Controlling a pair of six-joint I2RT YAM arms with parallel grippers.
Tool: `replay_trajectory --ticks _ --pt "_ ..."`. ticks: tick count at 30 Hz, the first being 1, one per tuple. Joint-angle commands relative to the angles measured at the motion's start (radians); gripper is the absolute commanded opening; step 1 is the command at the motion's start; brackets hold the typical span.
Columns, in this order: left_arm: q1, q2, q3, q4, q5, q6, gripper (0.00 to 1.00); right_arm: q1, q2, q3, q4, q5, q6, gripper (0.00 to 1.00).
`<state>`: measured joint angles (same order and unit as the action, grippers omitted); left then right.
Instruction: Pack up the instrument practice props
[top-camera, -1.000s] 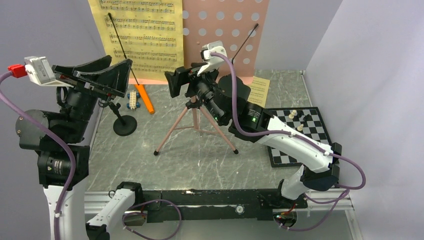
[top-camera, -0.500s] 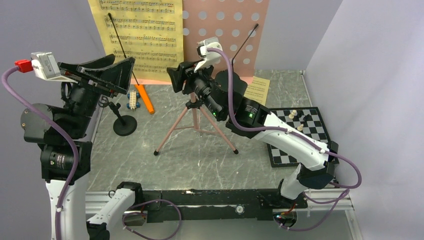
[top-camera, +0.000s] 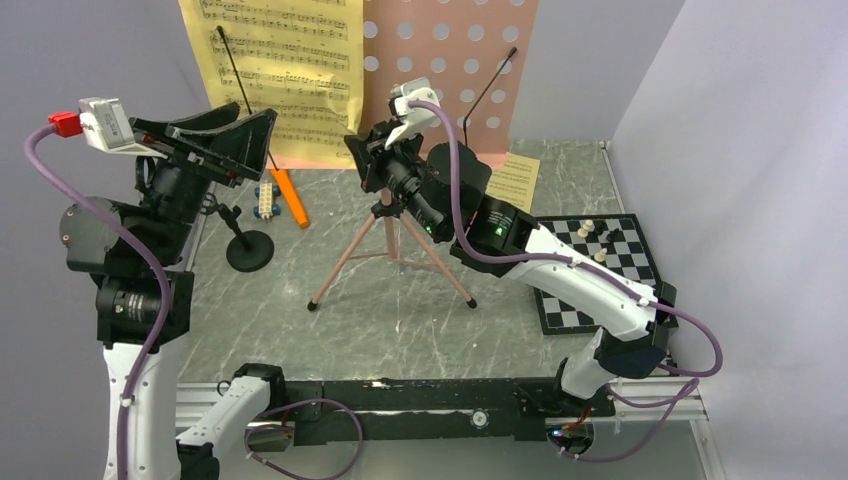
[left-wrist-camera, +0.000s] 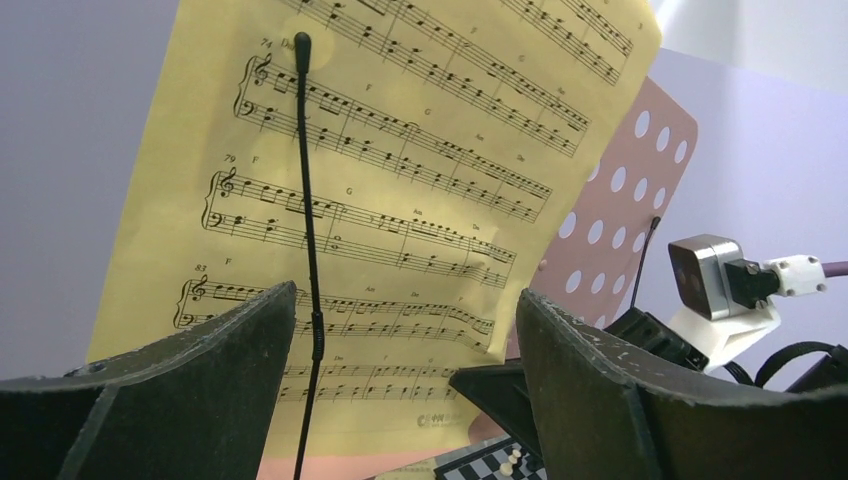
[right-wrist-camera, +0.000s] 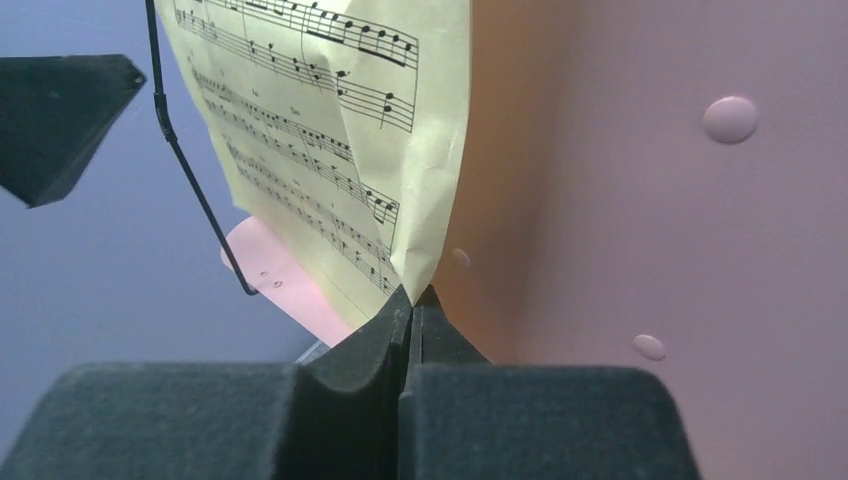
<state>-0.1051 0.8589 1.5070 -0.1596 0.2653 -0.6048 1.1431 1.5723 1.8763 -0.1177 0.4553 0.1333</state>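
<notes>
Pinching right jaws: closed tight on the page corner, beside the stand
Left jaws: spread wide, holding nothing, facing the page

The right gripper is closed, pinching the yellow sheet-music page at its lower corner. The pink music stand rises just behind it.

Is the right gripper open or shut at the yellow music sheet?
Shut. Right wrist view: black fingers of the right gripper meet with no gap, pinching the lower corner of the yellow sheet-music page.
</notes>
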Motion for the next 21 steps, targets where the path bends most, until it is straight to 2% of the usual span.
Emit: replay_trajectory --ticks 1,7,12,21 --pt "0.005 0.007 -0.033 0.105 0.021 -0.028 0.84 -0.008 -0.053 -0.023 0.055 -0.031 -0.012 0.0" --pt "0.005 0.023 -0.037 0.122 0.003 -0.02 0.81 -0.009 -0.072 -0.043 0.058 -0.04 -0.011 0.0" --pt "0.005 0.037 -0.032 0.138 -0.01 -0.013 0.65 -0.01 -0.072 -0.034 0.044 -0.048 -0.016 0.0" --pt "0.005 0.049 -0.024 0.181 -0.013 -0.008 0.43 -0.014 -0.065 -0.019 0.029 -0.062 -0.017 0.0"
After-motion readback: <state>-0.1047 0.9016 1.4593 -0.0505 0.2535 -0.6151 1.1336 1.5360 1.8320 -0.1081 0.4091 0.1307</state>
